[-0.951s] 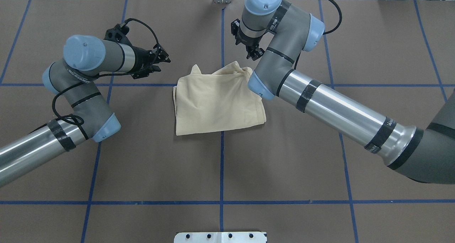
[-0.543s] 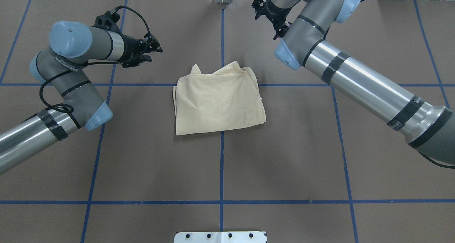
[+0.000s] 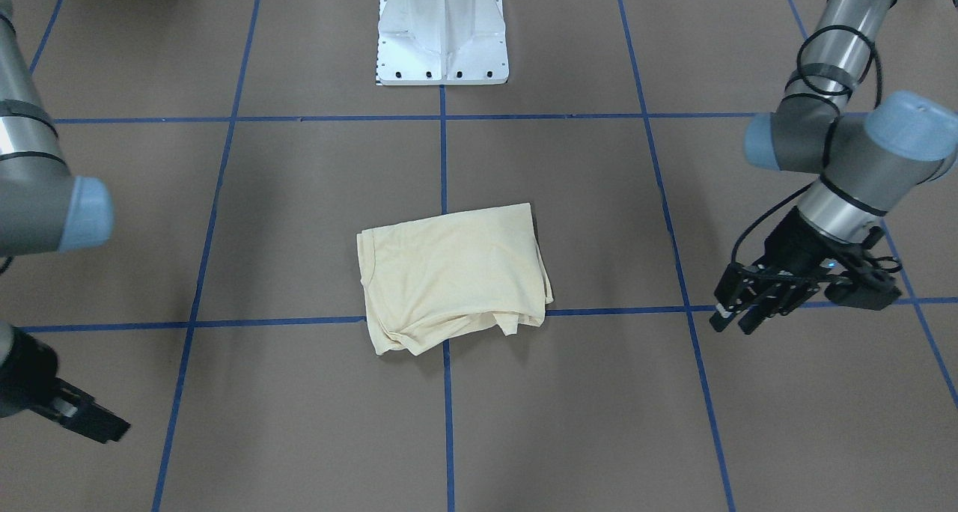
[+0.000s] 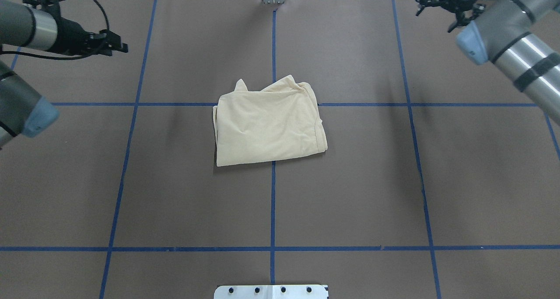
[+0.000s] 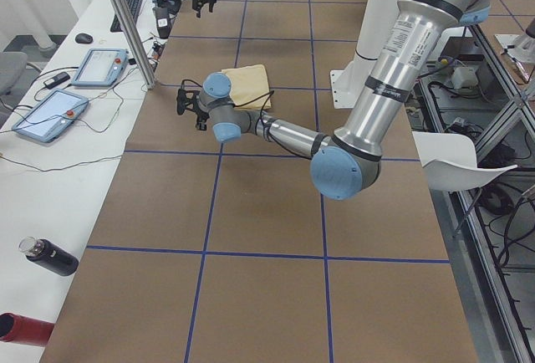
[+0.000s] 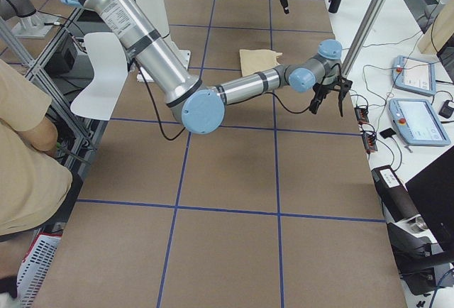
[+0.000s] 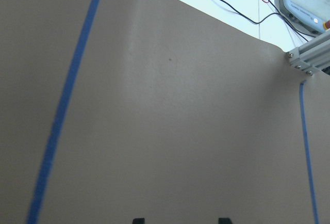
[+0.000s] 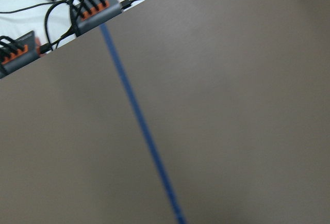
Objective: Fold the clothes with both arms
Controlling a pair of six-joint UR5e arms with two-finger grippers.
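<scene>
**Folded Shirt at Table Centre: Handling and Orientation**

We start with the table (image 4: 393, 181). It is covered in brown sheet marked with blue tape lines.

The left arm (image 4: 13, 98) and the right arm (image 4: 516, 50) both stand well apart from the cloth, one toward each far corner.

The shirt (image 4: 269, 124) lies flat at the middle of the table, across the centre tape line and touching the far cross line. It is folded into a rough rectangle with the plain side up, and no print shows.

We judge it to be light, thin and limp. It will sag and slide over itself if lifted by one point, so it needs two holds taken together. The far edge is the loose one, with bunched layers and a small tab sticking out. The near edge is a clean fold. For any further fold, we would pinch through all the layers at the two far corners.

The long axis runs across the table from the robot's left to its right, turned slightly off the tape lines.

The left gripper (image 3: 735, 319) holds nothing. Its wrist view shows two fingertips set apart, so the jaws are spread. The right gripper (image 3: 97, 422) is also clear of the cloth, and its jaws stand fully open.
</scene>
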